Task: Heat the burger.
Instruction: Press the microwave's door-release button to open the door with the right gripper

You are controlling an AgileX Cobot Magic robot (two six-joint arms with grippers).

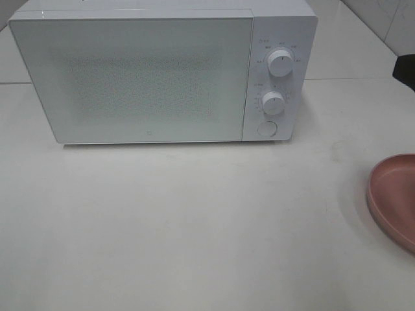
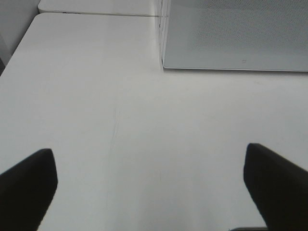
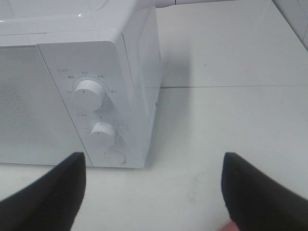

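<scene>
I see the burger in none of my three views. The round pink plate point(image 1: 395, 194) at the right edge of the white table point(image 1: 194, 227) looks bare on the part that shows. The frosted door point(image 1: 130, 78) of the white boxy microwave oven point(image 1: 285, 26) at the far side is closed and hides its inside. So the burger is either in there or out of frame, and I cannot tell which.

My left gripper point(image 2: 148, 151) hangs over bare table near the oven's left front corner. Its black fingers are spread wide, with nothing between them. My right gripper point(image 3: 154, 156) is spread and empty too. It faces the control panel with the upper dial point(image 3: 88, 95), the lower dial point(image 3: 103, 134) and the round push-button point(image 3: 114, 156) in front of it.

I judge the step in hand to be work on that panel with the right arm. I'd first settle whether the door has to open. For the button, I'd press square-on with one fingertip so the oven doesn't slide back. For a dial, I'd centre the fingers on it, close lightly and turn without dragging sideways.
</scene>
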